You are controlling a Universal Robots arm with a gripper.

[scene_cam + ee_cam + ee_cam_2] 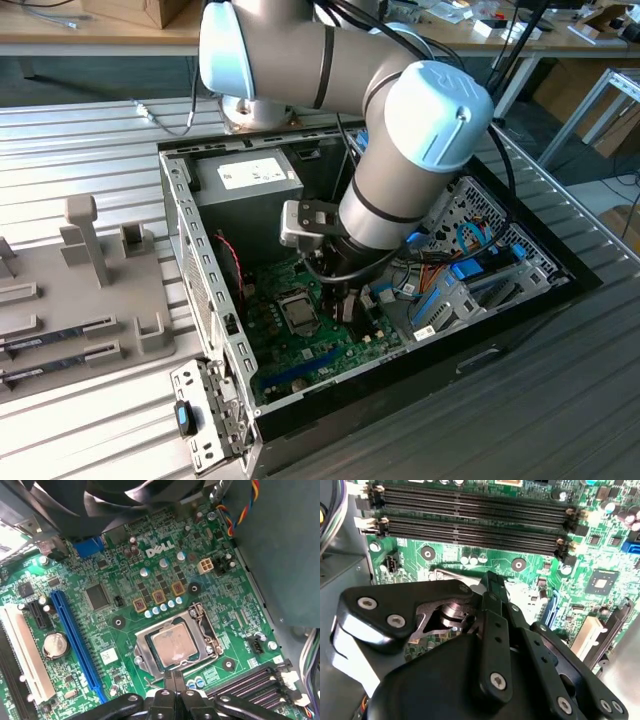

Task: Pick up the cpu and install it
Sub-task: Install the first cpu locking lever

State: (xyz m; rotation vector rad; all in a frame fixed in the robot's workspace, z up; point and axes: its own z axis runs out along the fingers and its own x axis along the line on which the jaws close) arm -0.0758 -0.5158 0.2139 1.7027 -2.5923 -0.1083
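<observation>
Your gripper (172, 680), low center of the first wrist view, has fingertips pressed together w/ nothing between. Just beyond, the cpu (173, 644) already sits in its socket frame (175, 642). Seating looks done; frame latching unclear.

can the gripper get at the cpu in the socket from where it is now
Probably yes. In the first wrist view the cpu lies face up in the socket frame, nothing over it, and the gripper hangs just beside it.

Silver arm (400, 190) with pale-blue joint caps, black screwed end effector (174, 680).
</observation>
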